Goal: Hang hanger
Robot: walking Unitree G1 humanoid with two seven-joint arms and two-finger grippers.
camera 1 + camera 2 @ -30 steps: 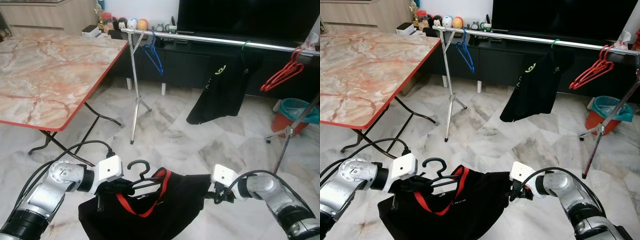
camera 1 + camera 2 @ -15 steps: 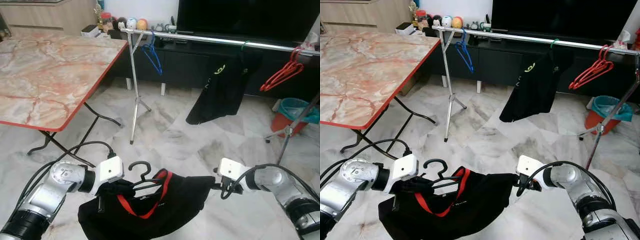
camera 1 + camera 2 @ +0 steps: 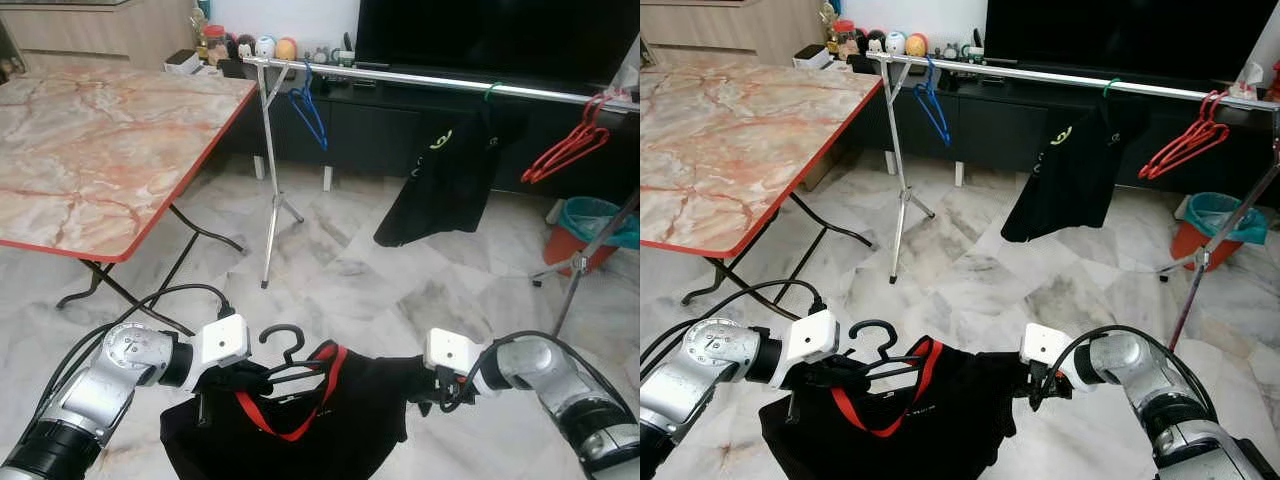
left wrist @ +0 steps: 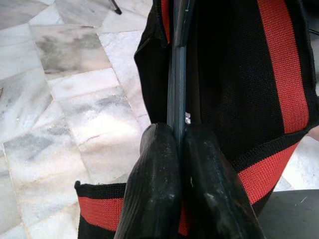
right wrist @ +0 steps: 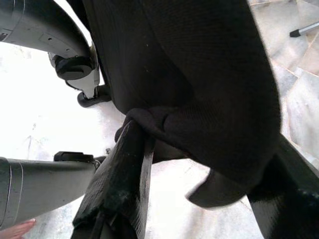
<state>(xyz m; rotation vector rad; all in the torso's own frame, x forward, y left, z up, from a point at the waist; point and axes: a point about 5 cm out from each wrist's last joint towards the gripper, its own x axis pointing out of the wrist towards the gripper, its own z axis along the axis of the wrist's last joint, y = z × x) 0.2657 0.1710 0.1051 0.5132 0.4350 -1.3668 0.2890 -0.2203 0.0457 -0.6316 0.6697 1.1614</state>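
Hanger [image 3: 283, 352] sits at six o'clock in my head view, low between both arms, its hook standing up clear of the shirt [image 3: 330, 420] draped on it, which I judge is deliberate so the hook is free to catch the rail [image 3: 440, 80]. My left gripper [image 4: 178, 149] is pinched tight on the hanger's thin dark bar, fingers [image 4: 154, 189] pressed together with only that bar between them, so it carries the load. My right gripper [image 5: 199, 164] is open around a bunched fold of the shirt at the far shoulder; its fingers are spread around the cloth, and I read that as not gripping the fabric. The rail runs across twelve to two o'clock, well apart from us, already bearing a black garment [image 3: 440, 180] and red hangers [image 3: 565, 150].
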